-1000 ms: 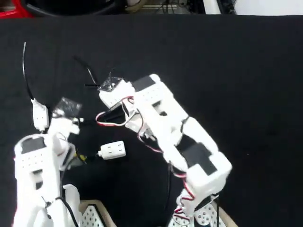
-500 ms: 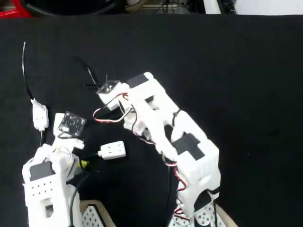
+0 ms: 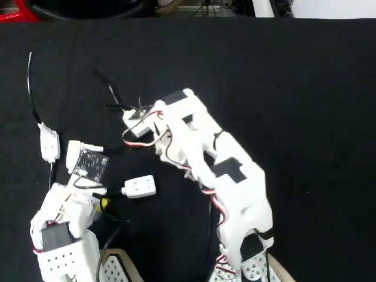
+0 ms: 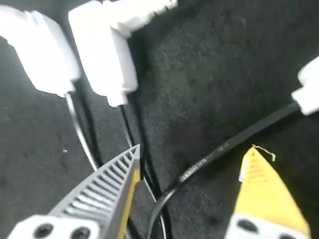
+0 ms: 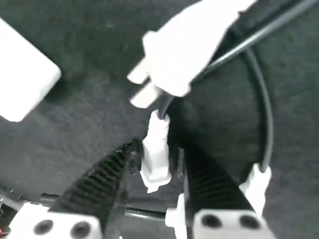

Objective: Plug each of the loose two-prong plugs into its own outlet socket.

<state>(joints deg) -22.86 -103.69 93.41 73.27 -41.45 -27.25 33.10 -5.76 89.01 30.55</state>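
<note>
My right gripper (image 5: 157, 164) is closing on a slim white plug (image 5: 155, 149), its black fingers (image 5: 102, 186) close on either side. Just beyond lies a white two-prong plug (image 5: 184, 45) on a black cord, and a white outlet block (image 5: 20, 84) lies off to one side. In the high view this gripper (image 3: 136, 116) sits left of the table's centre. My left gripper (image 4: 195, 149) stands open over a black cord (image 4: 214, 152), above the cloth. Two white blocks (image 4: 102, 50) lie ahead of it. A white outlet (image 3: 141, 186) lies between the arms.
Another white outlet (image 3: 50, 144) with a thin cord lies near the table's left edge. Loose black cords (image 3: 108, 88) trail behind the right gripper. The black cloth (image 3: 294, 88) is open to the right and at the back.
The left arm has turned its gripper a little, almost in place. The right arm has swung and straightened, its gripper shifting slightly over the plugs.
</note>
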